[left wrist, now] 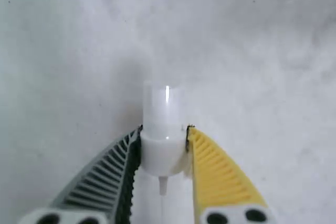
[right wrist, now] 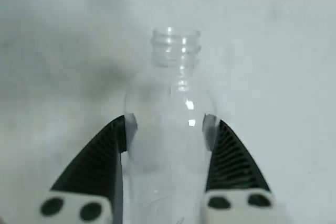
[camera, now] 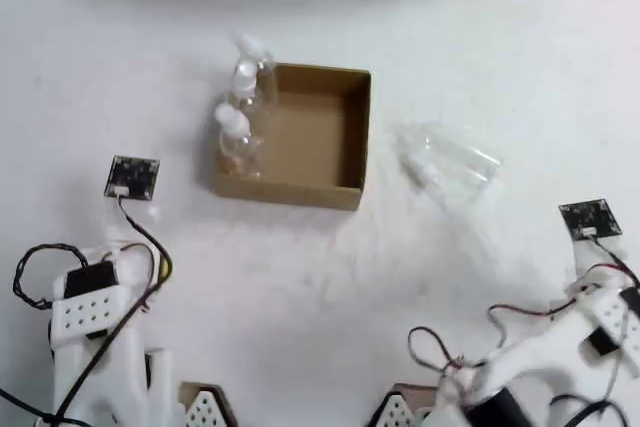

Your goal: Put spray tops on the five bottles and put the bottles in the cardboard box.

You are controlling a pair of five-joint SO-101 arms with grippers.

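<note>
Left claw (left wrist: 164,131) clamped on a spray top (left wrist: 161,108) between its grey and yellow fingers; right claw (right wrist: 168,124) clamped on an uncapped bottle (right wrist: 173,77) (neck pointing away from the claw). Cardboard box (camera: 290,190) well ahead of both claws, three capped bottles (camera: 238,117) inside; loose bottles (camera: 445,165) ahead of the right claw

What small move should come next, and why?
Probably bring the left hand with its spray top to the open neck of the bottle in the right hand: the top is gripped, and the bottle is held and uncapped.
</note>
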